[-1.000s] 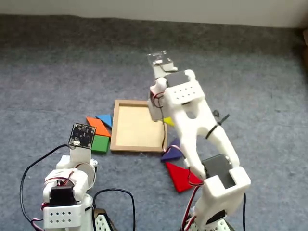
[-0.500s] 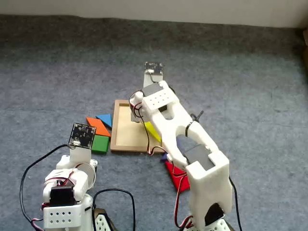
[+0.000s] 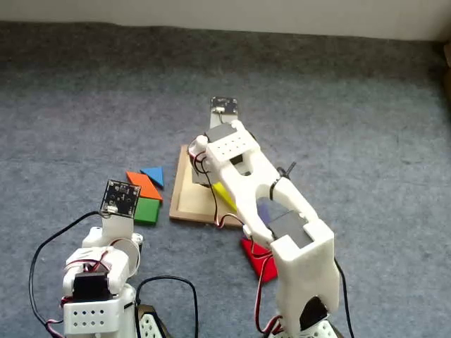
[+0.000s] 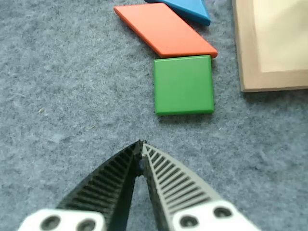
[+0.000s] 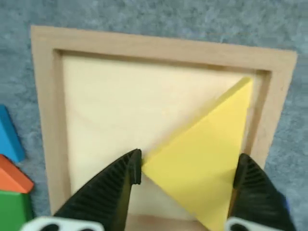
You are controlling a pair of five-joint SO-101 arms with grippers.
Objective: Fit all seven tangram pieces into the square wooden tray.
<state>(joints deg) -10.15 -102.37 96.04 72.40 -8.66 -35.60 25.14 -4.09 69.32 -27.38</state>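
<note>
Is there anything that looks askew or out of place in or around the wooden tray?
Yes. The yellow triangle, released by the right gripper, is not seated in the wooden tray: one corner reaches an inner corner, but its other end seems to overlap the rim nearest the gripper.

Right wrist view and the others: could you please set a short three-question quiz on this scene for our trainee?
1. True or false: the left gripper is shut and empty, short of the green square.
2. Which piece sits between the fingers of the right gripper? A red triangle; B yellow triangle; C blue triangle.
3. Fill in: the orange piece lies ___ the wooden tray.
Key: 1 true; 2 B; 3 outside.
</note>
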